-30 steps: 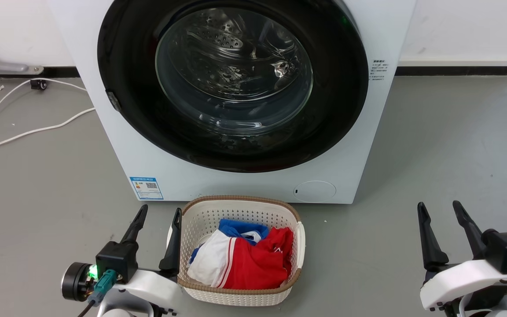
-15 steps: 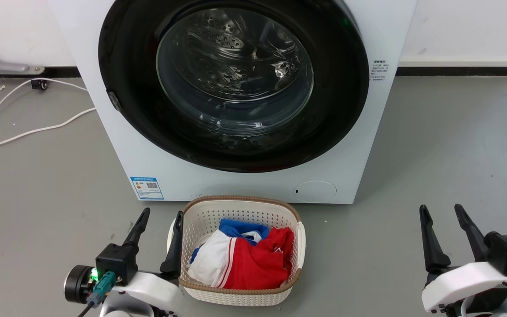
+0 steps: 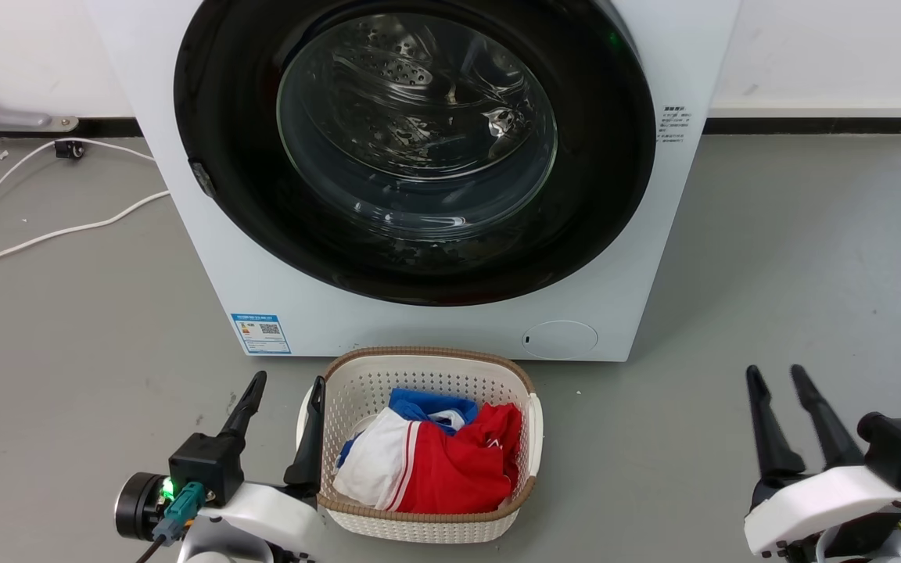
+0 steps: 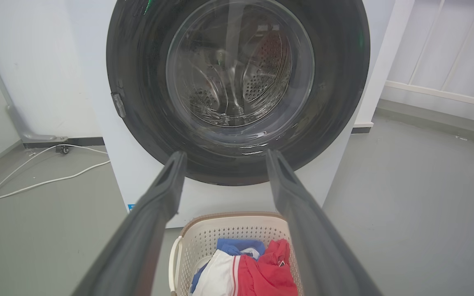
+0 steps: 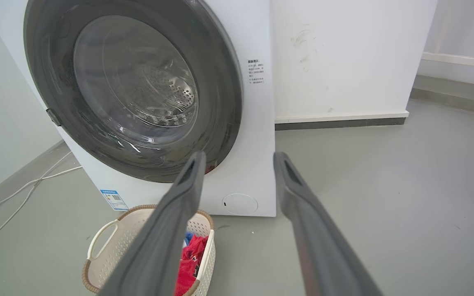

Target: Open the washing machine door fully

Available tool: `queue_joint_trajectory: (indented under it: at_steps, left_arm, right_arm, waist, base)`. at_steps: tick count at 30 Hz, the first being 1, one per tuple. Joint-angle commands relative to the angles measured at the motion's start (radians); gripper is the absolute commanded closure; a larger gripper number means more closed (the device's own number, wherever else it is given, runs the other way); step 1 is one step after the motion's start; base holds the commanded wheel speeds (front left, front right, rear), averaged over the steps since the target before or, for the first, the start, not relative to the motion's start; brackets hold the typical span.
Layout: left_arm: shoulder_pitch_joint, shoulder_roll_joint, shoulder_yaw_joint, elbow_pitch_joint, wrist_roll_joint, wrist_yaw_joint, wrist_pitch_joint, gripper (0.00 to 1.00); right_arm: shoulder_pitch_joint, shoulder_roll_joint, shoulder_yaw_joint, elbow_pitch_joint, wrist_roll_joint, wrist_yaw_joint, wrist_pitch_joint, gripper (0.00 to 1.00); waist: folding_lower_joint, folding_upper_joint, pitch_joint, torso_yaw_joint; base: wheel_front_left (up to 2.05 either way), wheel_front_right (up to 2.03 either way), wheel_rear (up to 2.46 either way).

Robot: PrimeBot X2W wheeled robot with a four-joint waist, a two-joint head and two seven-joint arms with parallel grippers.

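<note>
The white washing machine (image 3: 622, 297) stands on the floor ahead, and its round glossy black washing machine door (image 3: 224, 117) with a clear glass window lies flat against the front, closed. The door also faces me in the left wrist view (image 4: 146, 82) and the right wrist view (image 5: 52, 70). My left gripper (image 3: 288, 381) rests low at the lower left, open and holding nothing, well short of the machine. At the lower right my right gripper (image 3: 775, 374) is open and holds nothing, its fingers nearer together than the left's.
A cream laundry basket (image 3: 357, 375) with red, white and blue clothes sits right before the machine, its edge overlapped by my left gripper's inner finger in the head view. White cables (image 3: 52, 231) lie on the grey floor to the left. A round filter cap (image 3: 558, 340) sits low on the machine.
Both grippers have sunk slightly in the head view. The right gripper's fingers have drawn closer together. The door has not moved.
</note>
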Motion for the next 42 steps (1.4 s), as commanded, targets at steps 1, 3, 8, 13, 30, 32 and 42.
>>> queue_joint_trajectory:
  at_steps: [1,3,8,13,30,32,42]
  left_arm:
    - [-0.011,-0.002,0.003,0.002,0.000,-0.001,-0.003,0.00]
    - [-0.012,-0.002,0.004,0.003,0.001,-0.001,-0.003,0.00]
    - [-0.015,-0.005,0.005,0.004,0.003,0.001,-0.003,0.00]
    - [-0.019,-0.006,0.008,0.003,0.007,0.003,-0.003,0.00]
    - [-0.052,-0.017,0.008,-0.025,-0.002,-0.001,-0.003,0.00]
    - [-0.057,-0.017,0.008,-0.028,-0.003,-0.002,-0.003,0.00]
    - [-0.110,-0.028,-0.013,-0.066,-0.008,-0.008,-0.003,0.00]
  right_arm:
    - [0.012,0.003,0.003,-0.001,0.038,0.002,-0.005,1.00]
    - [0.014,0.002,0.001,0.000,0.086,0.002,-0.003,1.00]
    - [0.002,0.002,-0.024,0.006,0.153,0.002,0.008,1.00]
    - [-0.034,0.002,-0.077,0.034,0.288,0.002,0.001,1.00]
    - [-0.341,-0.003,-0.388,0.383,1.222,0.002,0.115,1.00]
    - [-0.372,-0.013,-0.411,0.410,1.256,0.002,0.132,1.00]
    - [-0.742,-0.179,-0.467,0.738,1.402,0.002,0.290,1.00]
  waist:
    - [0.0000,0.0000,0.000,0.000]
    - [0.0000,0.0000,0.000,0.000]
    - [0.0000,0.0000,0.000,0.002]
    - [0.0000,0.0000,0.005,0.001]
    - [0.0000,0.0000,0.092,0.016]
    - [0.0000,0.0000,0.099,0.018]
    - [0.0000,0.0000,0.194,0.053]
  base:
    - [0.00,0.00,0.00]
    - [0.00,0.00,0.00]
    - [0.00,0.00,0.00]
    - [0.00,0.00,0.00]
    - [0.00,0.00,0.00]
    - [0.00,0.00,0.00]
    - [0.00,0.00,0.00]
